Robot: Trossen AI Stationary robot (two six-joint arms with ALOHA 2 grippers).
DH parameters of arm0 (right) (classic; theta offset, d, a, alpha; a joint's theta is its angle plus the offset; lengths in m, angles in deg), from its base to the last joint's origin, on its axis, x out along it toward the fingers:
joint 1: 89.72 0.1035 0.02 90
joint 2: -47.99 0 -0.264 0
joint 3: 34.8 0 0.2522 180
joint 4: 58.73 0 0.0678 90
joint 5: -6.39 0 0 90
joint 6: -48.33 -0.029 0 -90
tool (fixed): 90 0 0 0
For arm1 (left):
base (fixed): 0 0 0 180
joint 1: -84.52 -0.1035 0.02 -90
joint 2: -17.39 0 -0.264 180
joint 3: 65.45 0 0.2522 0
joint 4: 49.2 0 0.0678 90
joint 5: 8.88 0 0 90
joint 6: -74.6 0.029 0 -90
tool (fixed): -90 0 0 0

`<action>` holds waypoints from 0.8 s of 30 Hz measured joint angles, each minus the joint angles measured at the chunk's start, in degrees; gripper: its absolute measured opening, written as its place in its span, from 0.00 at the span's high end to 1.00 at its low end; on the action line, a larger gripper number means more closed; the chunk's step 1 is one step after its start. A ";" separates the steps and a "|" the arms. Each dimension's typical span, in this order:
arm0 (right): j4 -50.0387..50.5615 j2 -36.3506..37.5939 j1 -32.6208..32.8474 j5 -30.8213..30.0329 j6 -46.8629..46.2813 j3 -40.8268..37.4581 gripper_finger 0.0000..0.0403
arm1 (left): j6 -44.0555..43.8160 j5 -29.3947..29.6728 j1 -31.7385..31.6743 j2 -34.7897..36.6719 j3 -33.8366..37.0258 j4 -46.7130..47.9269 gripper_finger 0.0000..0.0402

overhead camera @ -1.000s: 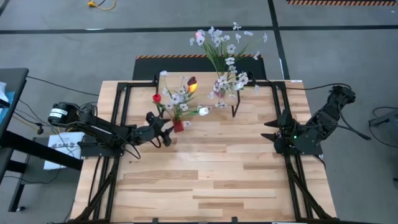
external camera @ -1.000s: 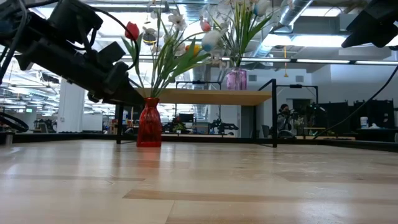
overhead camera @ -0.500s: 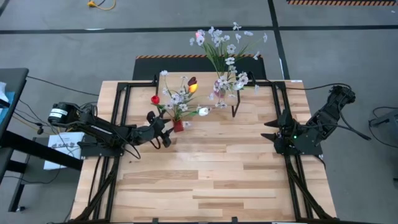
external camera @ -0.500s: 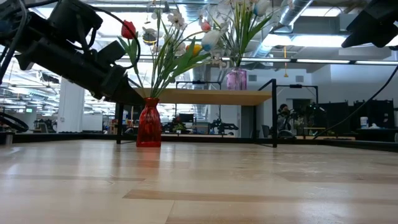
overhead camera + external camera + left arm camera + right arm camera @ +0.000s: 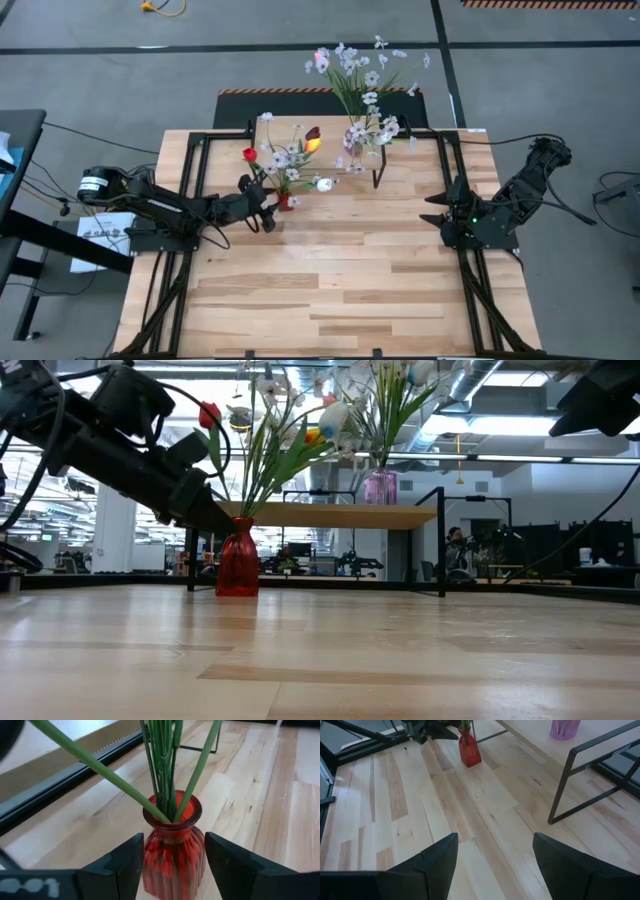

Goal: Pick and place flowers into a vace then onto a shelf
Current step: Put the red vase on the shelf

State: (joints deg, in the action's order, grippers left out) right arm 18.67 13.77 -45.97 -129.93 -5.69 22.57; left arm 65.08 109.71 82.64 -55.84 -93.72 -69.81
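A red ribbed glass vase stands on the table left of centre and holds tulips and white blossom sprays on green stems. My left gripper reaches in from the table's left and is shut on this vase. A purple vase with white blossoms stands on the low light-wood shelf at the far edge. My right gripper hangs open above the table's right side, touching nothing. My left gripper holds the red vase by its ribbed body, just under the neck. One finger sits on each side. The fingers come in about level from the table's left. The vase stands upright with its base on the table.
The shelf's dark metal legs stand left and right of the red vase. Black rails run along the table's left and right sides. Bare wood fills the near half of the table. A person sits in the room beyond.
My left gripper has moved a little toward the red vase and the far edge. The vase has slid slightly with it, staying on the table, and its flower heads have swayed.
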 joint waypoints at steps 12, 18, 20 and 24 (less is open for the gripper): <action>0.02 0.00 0.00 0.00 0.00 0.01 0.38 | 0.86 -2.84 -1.19 0.00 0.00 -2.81 0.50; 0.02 0.00 0.00 0.00 0.00 0.01 0.38 | 0.85 -4.76 -2.31 0.00 0.00 -2.45 0.50; 0.02 0.00 0.00 0.00 0.00 0.01 0.38 | 0.85 -5.37 -2.84 0.00 0.00 -2.43 0.50; 0.02 0.00 0.00 0.00 0.00 0.01 0.38 | 1.39 -5.56 -3.74 0.00 0.00 -2.29 0.50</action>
State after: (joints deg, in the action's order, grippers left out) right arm 18.69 13.77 -45.97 -129.93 -5.69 22.58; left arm 66.47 104.14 78.91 -55.84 -93.72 -72.10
